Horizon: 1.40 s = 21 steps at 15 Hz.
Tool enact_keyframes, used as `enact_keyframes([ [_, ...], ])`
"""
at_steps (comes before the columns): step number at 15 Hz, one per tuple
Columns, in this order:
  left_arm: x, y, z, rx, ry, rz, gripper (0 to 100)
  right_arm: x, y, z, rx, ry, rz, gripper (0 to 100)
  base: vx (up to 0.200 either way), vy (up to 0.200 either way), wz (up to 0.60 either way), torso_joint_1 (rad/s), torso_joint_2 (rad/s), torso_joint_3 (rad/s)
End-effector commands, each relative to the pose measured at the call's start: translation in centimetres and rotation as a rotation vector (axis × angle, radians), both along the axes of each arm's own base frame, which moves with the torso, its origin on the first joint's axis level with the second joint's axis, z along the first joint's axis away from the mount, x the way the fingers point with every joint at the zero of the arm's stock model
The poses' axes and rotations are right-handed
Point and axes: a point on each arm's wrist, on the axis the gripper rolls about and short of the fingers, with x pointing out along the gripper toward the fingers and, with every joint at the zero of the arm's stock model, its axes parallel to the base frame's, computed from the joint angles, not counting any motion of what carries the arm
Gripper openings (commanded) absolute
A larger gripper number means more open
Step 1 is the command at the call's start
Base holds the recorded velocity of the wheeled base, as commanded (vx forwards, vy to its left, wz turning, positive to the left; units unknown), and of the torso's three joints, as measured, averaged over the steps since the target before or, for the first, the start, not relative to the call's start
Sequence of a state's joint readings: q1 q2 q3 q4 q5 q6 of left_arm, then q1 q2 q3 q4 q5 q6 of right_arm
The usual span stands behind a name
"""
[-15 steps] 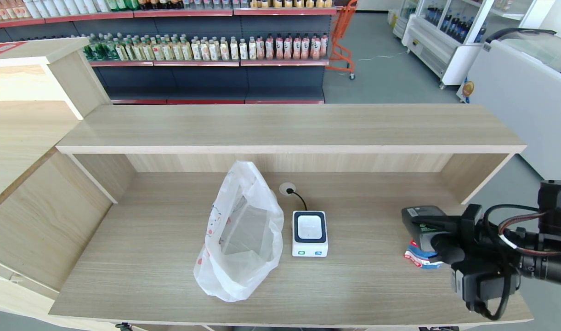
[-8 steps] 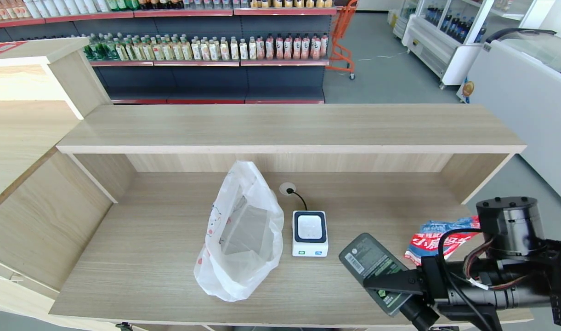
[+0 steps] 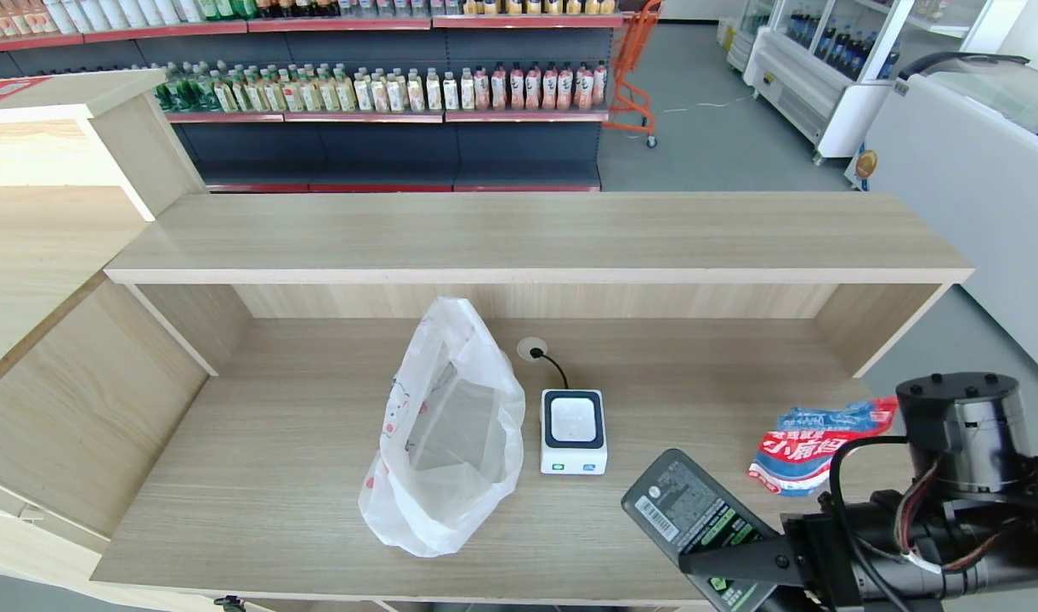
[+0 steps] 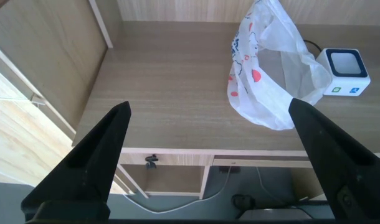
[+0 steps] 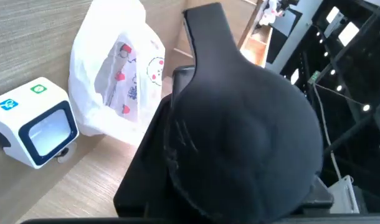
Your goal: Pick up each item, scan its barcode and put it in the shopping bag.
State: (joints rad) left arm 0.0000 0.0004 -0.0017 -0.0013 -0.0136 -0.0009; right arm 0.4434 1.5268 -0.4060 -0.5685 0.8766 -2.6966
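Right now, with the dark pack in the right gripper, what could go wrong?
The barcode on the dark pack faces up, as does the scanner window; the scan may fail unless the right gripper turns it.
The pack hangs at the counter edge; a slip could drop it off.

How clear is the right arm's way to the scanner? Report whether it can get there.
Probably yes. The right gripper holds the dark packet just short of the scanner, with only bare counter between them; the shopping bag stands on the scanner's far side.
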Motion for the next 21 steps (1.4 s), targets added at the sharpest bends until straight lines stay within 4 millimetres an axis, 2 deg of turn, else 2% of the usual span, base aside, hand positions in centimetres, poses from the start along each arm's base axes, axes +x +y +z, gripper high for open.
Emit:
enact_keyframes([
  [1,0.0,0.0,0.0,-0.001,-0.001,0.000,100,-1.2,0.8,0.2,-0.009,-0.008,0.066,0,0.000,0.000,0.00,0.000,0.00,0.000],
  [3,0.0,0.0,0.0,-0.001,-0.001,0.000,100,-1.9,1.9,0.0,-0.016,0.003,0.135,0,0.000,0.000,0.00,0.000,0.00,0.000],
  [5,0.0,0.0,0.0,-0.001,-0.001,0.000,100,-2.2,2.3,-0.1,-0.018,0.008,0.154,0,0.000,0.000,0.00,0.000,0.00,0.000],
  [21,0.0,0.0,0.0,-0.001,-0.001,0.000,100,-2.9,1.6,0.3,0.001,0.019,0.174,0,0.000,0.000,0.00,0.000,0.00,0.000],
])
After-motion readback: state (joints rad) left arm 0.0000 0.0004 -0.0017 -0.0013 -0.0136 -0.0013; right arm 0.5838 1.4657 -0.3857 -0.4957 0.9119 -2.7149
